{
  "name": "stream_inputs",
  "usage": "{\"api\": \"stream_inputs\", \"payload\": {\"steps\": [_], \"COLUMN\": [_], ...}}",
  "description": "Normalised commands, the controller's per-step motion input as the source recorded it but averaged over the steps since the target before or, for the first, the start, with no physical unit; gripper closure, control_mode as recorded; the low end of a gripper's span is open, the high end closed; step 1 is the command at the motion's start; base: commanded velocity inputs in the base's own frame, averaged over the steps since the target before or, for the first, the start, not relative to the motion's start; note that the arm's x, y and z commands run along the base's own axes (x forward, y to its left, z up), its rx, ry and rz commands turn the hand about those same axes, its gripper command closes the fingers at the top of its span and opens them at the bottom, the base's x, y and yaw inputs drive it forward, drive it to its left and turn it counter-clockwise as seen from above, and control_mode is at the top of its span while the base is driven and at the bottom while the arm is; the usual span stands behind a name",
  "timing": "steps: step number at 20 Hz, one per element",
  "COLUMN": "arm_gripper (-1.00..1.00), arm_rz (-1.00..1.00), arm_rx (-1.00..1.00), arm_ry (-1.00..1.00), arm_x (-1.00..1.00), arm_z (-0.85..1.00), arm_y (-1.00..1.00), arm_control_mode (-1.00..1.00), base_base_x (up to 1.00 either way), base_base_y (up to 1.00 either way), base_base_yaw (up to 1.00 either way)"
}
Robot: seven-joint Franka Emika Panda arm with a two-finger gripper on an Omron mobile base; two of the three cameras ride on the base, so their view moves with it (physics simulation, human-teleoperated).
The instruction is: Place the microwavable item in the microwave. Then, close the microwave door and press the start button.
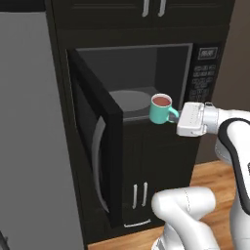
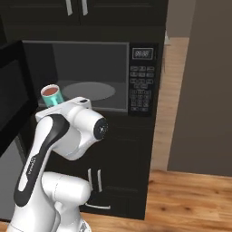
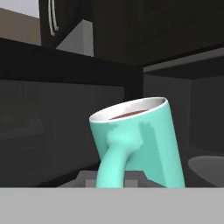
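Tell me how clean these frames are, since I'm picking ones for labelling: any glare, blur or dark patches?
Left base view: soft even light, no glare; mug sharp, microwave cavity dim. Right base view: keypad legible, door nearly black, detail lost. Hand view: mug tilted by camera roll, jagged edges where its handle joins; background dark and low in contrast.

- A tall black cabinet column fills the middle of both base views.
- Two dark upper cabinet doors with short silver handles sit at the top of the column.
- Two dark lower cabinet doors with short silver handles stand near the floor.
- A plain grey wall panel stands left of the column.
- A taupe wall rises on the right.
- A warm wooden plank floor runs below it.
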Motion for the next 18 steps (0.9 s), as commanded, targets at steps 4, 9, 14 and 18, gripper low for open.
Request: {"api": "stream_inputs", "payload": {"steps": [4,9,14,18], "arm_gripper": [1.0,1.0,1.0,1.0], "arm_rz": [0.0,0.0,0.0,0.0], "arm_rx": [0.0,0.0,0.0,0.0], "arm_ry": [0.0,0.0,0.0,0.0], "arm_x": [0.0,0.0,0.0,0.0], "arm_z": [0.0,0.0,0.0,0.0], "arm_y": [0.0,0.0,0.0,0.0], "arm_control_mode": [1.0,1.0,1.0,1.0], "base_base_x": [0.02,0.14,0.15,0.09], "base_base_y": [-0.47,-0.48,-0.04,0.0], "base_base_yaw": [0.17,0.21,0.07,0.0]}}
